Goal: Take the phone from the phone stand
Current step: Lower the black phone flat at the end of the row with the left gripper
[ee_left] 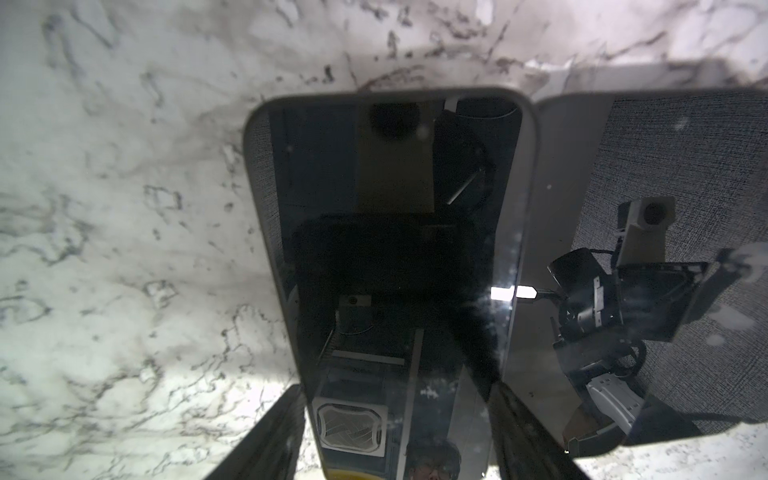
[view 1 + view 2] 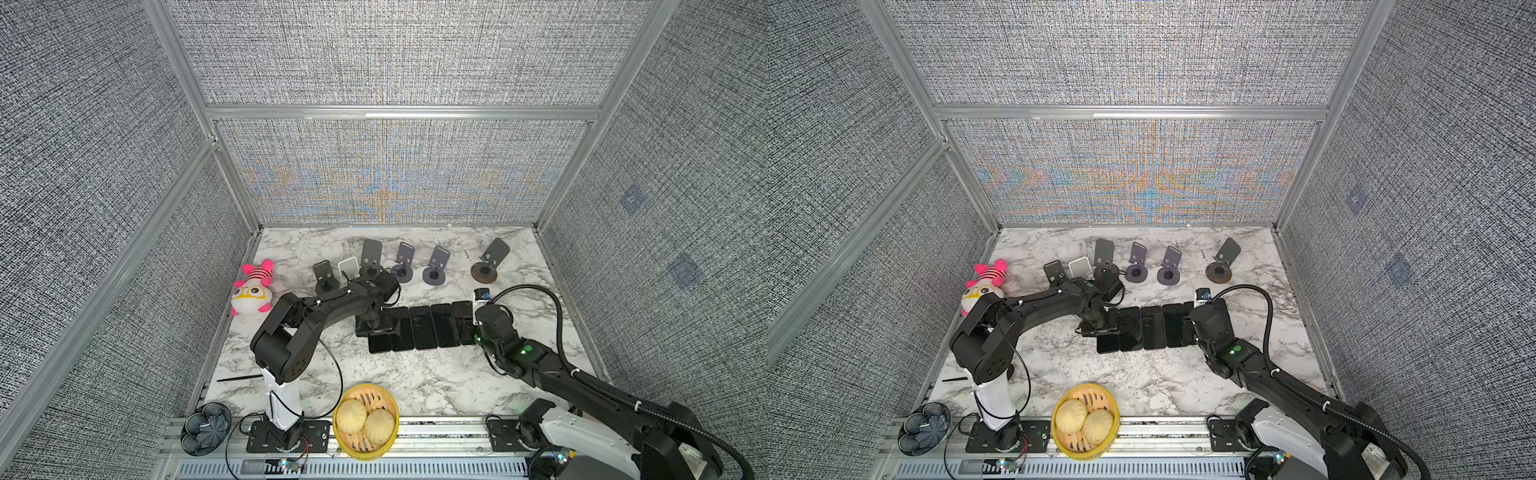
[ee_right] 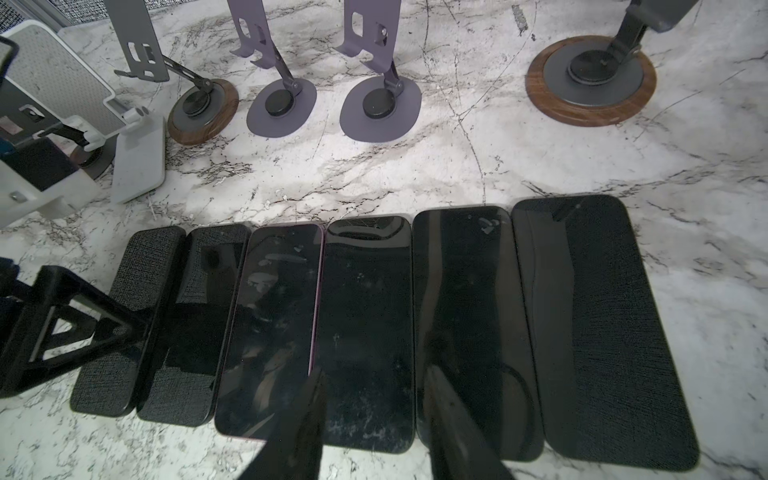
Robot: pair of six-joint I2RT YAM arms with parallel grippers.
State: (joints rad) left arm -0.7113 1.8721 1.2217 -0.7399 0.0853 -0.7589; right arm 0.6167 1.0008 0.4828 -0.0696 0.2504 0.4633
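Note:
The phone (image 1: pixel 386 249), a dark slab with its screen up, lies flat on the marble table at the left end of a row of several phones (image 3: pixel 365 324); in both top views its near end (image 2: pixel 380 344) (image 2: pixel 1108 345) shows below my left gripper. My left gripper (image 1: pixel 397 386) (image 2: pixel 374 326) straddles the phone with a finger on each long side and a thin gap on one side. My right gripper (image 3: pixel 374 370) (image 2: pixel 468 332) hovers open over the row's right part and holds nothing. Several phone stands (image 2: pixel 371 253) (image 3: pixel 282 95) stand behind the row, none with a phone on it.
A white stand (image 2: pixel 348 268) and a dark one (image 2: pixel 323 274) stand just behind the left arm. A pink plush toy (image 2: pixel 252 291) lies at the left edge. At the front sit a bamboo steamer (image 2: pixel 365 451) with two buns and a dark bowl (image 2: pixel 206 428).

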